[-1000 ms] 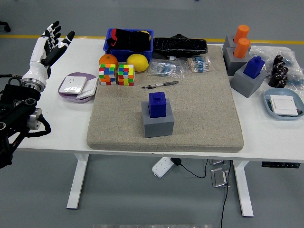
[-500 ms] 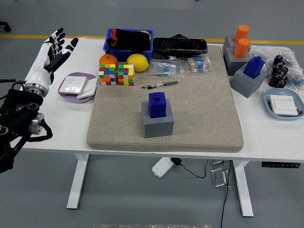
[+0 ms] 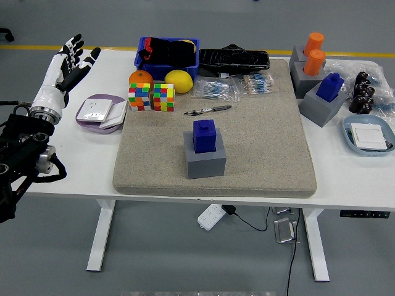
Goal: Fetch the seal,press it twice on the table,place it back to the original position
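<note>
The left hand (image 3: pixel 69 60) is held raised with its fingers spread, nothing grasped, far left of the grey mat (image 3: pixel 213 129), presumably readied for a reach. The blue seal (image 3: pixel 204 135) is seated upright in its grey holder (image 3: pixel 205 160) at the mat's middle, untouched, so fetching is judged not yet begun. The right hand is not shown.

Two blue seals are seen, one (image 3: pixel 204 135) on a grey block (image 3: pixel 205 159) at the mat's (image 3: pixel 259 166) middle and one (image 3: pixel 330 87) on a grey block (image 3: pixel 320 106) at the right, plus two orange seals (image 3: pixel 313 43) (image 3: pixel 315 61) each on its own grey block (image 3: pixel 304 79). Two puzzle cubes (image 3: pixel 140 97) (image 3: pixel 163 97), one orange (image 3: pixel 141 78), one lemon (image 3: pixel 178 81), one pen (image 3: pixel 207 110) and one blue bin (image 3: pixel 167 57) lie on the worktop (image 3: pixel 80 166). One purple dish (image 3: pixel 97 114), one pale blue dish (image 3: pixel 368 134) and one robot hand (image 3: pixel 68 65) complete the count.
</note>
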`<action>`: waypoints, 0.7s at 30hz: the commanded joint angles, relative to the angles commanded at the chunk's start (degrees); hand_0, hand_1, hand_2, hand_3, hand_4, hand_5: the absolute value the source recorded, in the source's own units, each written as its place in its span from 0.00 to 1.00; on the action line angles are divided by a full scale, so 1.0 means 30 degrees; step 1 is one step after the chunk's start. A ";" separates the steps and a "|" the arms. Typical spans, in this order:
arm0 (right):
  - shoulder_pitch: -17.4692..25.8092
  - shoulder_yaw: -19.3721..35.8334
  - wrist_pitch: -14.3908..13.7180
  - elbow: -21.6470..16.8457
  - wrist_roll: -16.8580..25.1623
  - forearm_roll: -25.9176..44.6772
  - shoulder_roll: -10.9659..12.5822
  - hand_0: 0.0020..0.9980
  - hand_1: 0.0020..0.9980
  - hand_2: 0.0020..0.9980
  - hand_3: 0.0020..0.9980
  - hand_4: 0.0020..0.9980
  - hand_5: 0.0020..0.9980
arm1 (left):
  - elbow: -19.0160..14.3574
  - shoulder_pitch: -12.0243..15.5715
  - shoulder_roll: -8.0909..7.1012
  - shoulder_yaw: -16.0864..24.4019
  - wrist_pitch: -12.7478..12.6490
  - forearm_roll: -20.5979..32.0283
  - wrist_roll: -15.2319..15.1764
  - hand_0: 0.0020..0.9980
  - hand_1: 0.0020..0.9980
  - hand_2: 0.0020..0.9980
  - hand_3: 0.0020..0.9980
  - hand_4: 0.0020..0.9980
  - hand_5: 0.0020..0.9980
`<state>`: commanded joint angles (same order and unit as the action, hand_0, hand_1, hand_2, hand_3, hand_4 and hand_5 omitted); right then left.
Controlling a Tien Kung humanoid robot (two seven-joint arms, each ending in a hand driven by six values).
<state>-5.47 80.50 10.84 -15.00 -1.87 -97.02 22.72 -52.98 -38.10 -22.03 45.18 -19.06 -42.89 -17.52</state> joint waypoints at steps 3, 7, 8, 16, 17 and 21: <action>0.0086 0.0042 0.0002 -0.0006 0.0008 -0.0058 -0.0006 0.78 0.70 0.69 0.64 0.76 0.54 | -0.0031 0.0051 0.0063 -0.0077 0.0011 -0.0001 -0.0044 1.00 1.00 0.98 0.98 0.86 0.62; 0.0155 0.0007 0.0014 -0.0062 0.0017 -0.0084 0.0009 0.78 0.70 0.69 0.64 0.76 0.54 | -0.0113 0.0081 0.0117 -0.0128 0.0026 -0.0013 -0.0095 1.00 1.00 0.98 0.98 0.86 0.62; 0.0158 0.0028 0.0014 -0.0060 0.0018 -0.0094 0.0013 0.78 0.70 0.69 0.64 0.76 0.54 | -0.0120 0.0076 0.0116 -0.0145 0.0018 -0.0006 -0.0121 1.00 1.00 0.98 0.98 0.85 0.62; 0.0398 0.0495 -0.0065 -0.0035 0.0040 -0.0346 0.0183 0.78 0.70 0.69 0.64 0.76 0.54 | -0.0167 -0.0075 0.0171 -0.0117 0.0071 -0.0084 -0.0133 1.00 1.00 0.98 0.98 0.86 0.62; 0.0454 0.0660 -0.0074 -0.0041 0.0044 -0.0417 0.0206 0.78 0.70 0.69 0.64 0.76 0.54 | -0.0194 -0.0065 0.0173 -0.0127 0.0076 -0.0084 -0.0125 1.00 1.00 0.98 0.98 0.86 0.62; 0.0504 0.1128 -0.0098 -0.0123 0.0100 -0.0534 0.0287 0.78 0.70 0.69 0.64 0.76 0.54 | -0.0354 -0.0079 0.0159 -0.0118 0.0087 -0.0081 -0.0116 1.00 1.00 0.98 0.98 0.85 0.62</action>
<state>-3.96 83.89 10.55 -15.36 -1.57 -98.62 23.58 -54.04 -38.34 -21.56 44.83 -18.80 -43.13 -17.87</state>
